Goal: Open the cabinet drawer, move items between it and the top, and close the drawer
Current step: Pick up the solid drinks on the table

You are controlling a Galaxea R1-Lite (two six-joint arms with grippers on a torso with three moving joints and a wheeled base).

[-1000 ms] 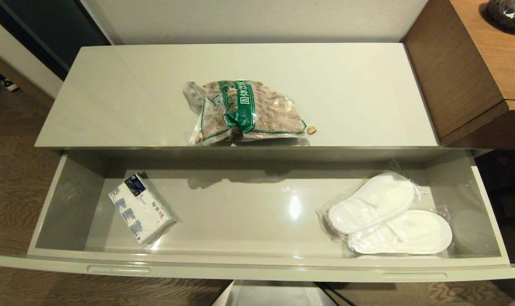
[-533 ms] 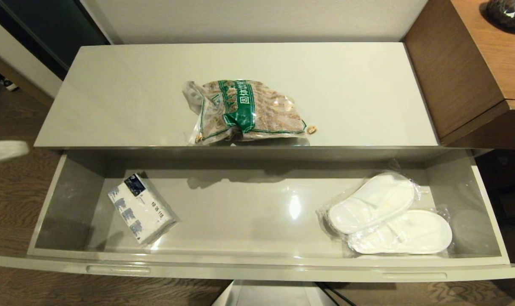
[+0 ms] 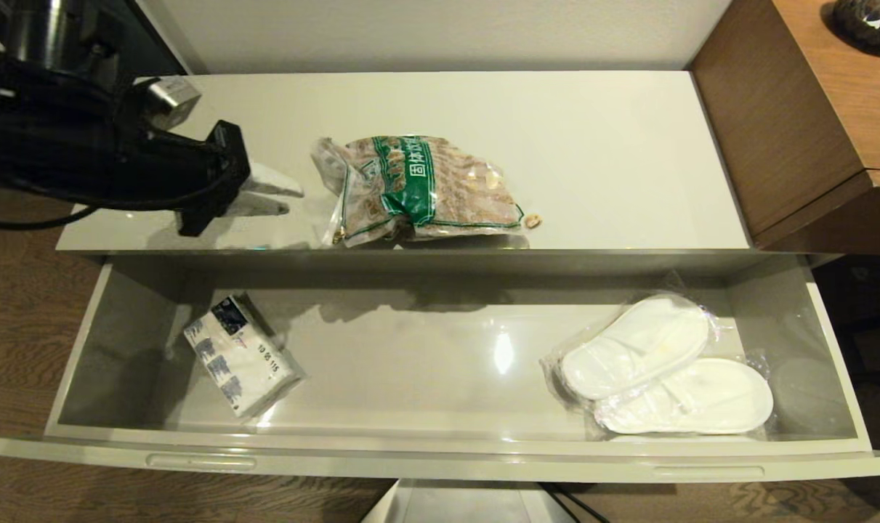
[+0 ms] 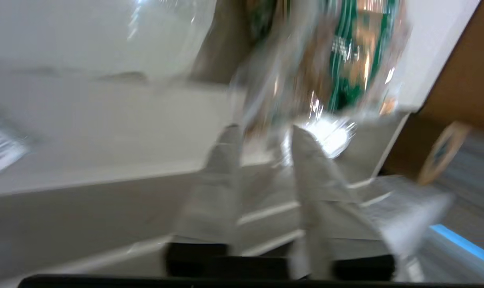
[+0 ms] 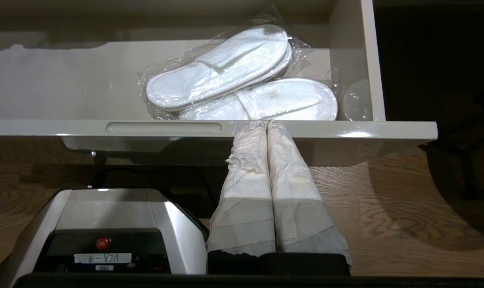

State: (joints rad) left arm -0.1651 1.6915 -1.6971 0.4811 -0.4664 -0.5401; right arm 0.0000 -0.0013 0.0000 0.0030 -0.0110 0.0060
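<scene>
Left gripper [image 3: 287,200] extended level, fingers [image 4: 220,168] slightly parted, right gripper [image 5: 267,124] pressed together

Warm, even indoor light; a bright glare spot sits on the glossy beige-grey drawer [image 3: 425,363] floor. Soft shadow under the cream-white top [image 3: 592,145]. The left wrist view smears with motion blur.

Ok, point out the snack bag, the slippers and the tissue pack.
snack bag [image 3: 410,187], head view, on its green band.
slippers [image 3: 639,345], head view, upper slipper's middle.
tissue pack [image 3: 240,359], head view, its white face.
</scene>
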